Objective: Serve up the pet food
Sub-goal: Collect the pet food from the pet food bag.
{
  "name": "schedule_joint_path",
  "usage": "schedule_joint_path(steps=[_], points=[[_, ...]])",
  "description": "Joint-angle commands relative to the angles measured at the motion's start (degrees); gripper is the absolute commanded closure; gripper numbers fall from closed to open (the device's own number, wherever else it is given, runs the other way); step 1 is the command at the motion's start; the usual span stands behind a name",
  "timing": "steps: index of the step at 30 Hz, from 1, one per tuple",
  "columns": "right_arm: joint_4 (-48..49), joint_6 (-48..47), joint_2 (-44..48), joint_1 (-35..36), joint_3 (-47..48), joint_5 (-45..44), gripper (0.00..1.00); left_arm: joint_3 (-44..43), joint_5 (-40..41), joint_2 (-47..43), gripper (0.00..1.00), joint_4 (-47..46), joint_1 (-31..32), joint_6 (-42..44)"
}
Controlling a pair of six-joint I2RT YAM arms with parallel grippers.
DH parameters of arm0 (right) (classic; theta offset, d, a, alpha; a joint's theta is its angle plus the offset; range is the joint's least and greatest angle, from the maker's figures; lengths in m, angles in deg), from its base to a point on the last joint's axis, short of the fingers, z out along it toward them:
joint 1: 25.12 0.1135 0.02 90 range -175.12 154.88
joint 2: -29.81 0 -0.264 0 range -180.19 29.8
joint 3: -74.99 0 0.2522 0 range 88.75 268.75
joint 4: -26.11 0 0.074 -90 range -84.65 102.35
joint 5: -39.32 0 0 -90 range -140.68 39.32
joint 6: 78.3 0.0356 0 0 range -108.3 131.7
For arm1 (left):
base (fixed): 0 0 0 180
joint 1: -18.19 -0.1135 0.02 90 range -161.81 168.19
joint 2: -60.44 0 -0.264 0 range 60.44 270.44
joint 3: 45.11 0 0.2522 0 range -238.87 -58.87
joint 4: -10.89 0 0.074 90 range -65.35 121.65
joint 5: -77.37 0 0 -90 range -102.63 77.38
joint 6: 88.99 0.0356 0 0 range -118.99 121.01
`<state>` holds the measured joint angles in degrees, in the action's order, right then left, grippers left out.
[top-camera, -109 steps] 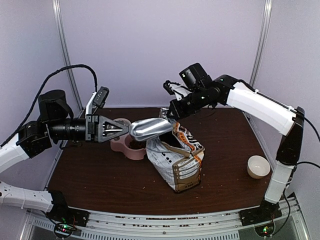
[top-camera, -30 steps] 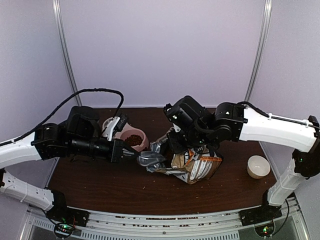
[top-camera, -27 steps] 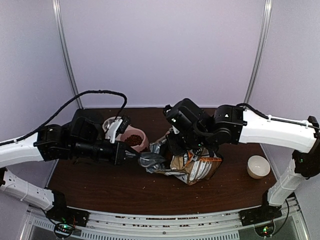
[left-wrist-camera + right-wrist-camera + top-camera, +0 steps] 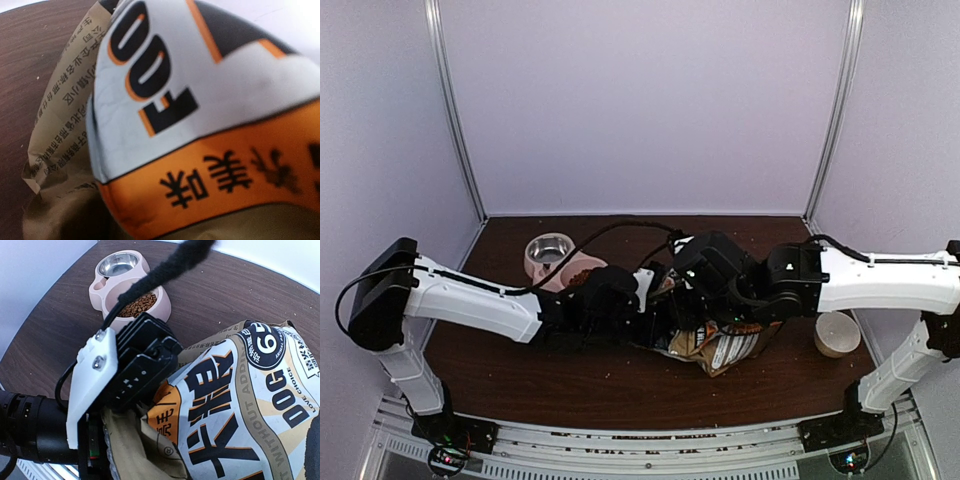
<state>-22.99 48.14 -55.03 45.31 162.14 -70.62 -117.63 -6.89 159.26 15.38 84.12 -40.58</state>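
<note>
One bag, one two-basin feeder behind it, pet food in one basin, left fingers and right fingers closed, unseen.

A lab test cell: bare white walls, aluminium posts, brown table.

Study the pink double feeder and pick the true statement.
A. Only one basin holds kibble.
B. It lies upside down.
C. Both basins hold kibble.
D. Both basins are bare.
A: in the right wrist view the feeder holds brown kibble in one basin, while its metal basin shines bare.
</note>
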Motion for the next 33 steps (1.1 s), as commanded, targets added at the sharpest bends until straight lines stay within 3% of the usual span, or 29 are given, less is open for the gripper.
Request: schedule_joint_path(steps=[1,14,33], points=[[4.74,2.59,5.62,-0.57,1.47,1.09,1.0,3.9,-1.63,-1.54,1.0,-20.16,-3.6,2.52],[2.3,1.84,9.19,-5.48,1.59,3.21,1.0,16.28,-6.73,-9.28,1.0,-32.91,-4.14,8.17],[2.46,1.56,10.3,-9.87,-0.68,4.29,1.0,20.37,-6.75,-21.46,1.0,-28.21,-4.14,11.44]])
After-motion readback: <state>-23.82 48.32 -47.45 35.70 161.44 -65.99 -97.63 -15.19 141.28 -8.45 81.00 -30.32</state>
